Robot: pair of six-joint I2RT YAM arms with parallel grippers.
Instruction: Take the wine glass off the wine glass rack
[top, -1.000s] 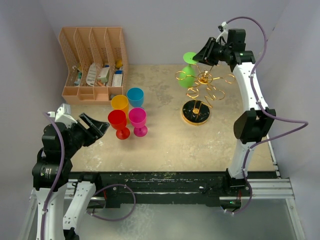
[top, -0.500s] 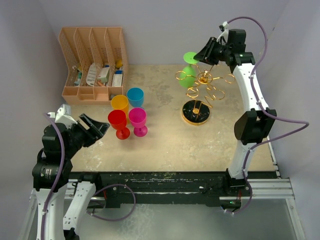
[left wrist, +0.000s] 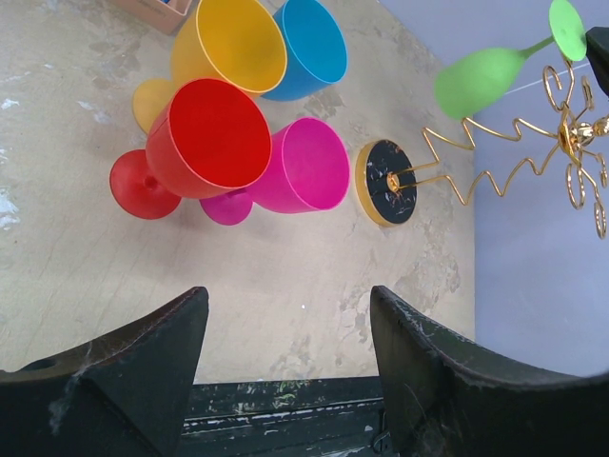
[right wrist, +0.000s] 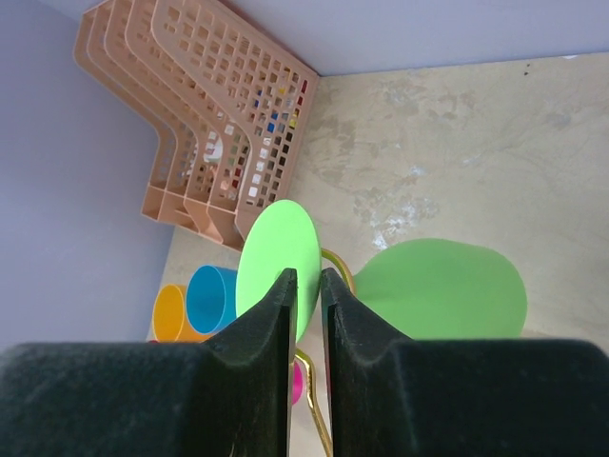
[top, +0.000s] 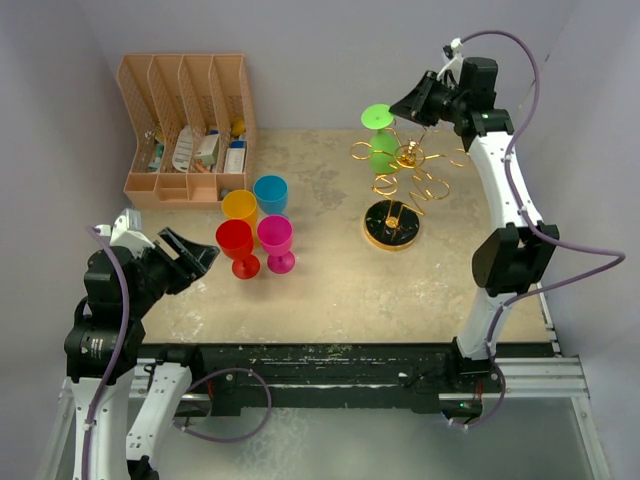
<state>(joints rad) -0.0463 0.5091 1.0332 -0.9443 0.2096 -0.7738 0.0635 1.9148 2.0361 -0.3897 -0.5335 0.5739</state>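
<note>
The green wine glass (top: 384,153) hangs upside down on the wine glass rack (top: 405,185), a gold wire stand with a round dark base. Its round foot (top: 378,116) is uppermost. My right gripper (top: 400,108) reaches the glass from the right, high over the rack. In the right wrist view the right gripper (right wrist: 307,276) is still slightly open around the edge of the green foot (right wrist: 276,252), and the bowl (right wrist: 442,288) hangs below to the right. My left gripper (top: 195,255) is open and empty at the near left, far from the rack. The left wrist view shows the green wine glass (left wrist: 479,81) and the rack (left wrist: 495,171) in the distance.
Red (top: 236,240), pink (top: 275,235), yellow (top: 239,207) and blue (top: 270,190) glasses stand upright together left of centre. A tan desk organiser (top: 185,120) with small items fills the back left corner. Walls close the back and both sides.
The right gripper's jaws have narrowed around the green glass's foot but not yet closed on it. The glass's bowl has swung slightly right and up. The left arm has not moved.
</note>
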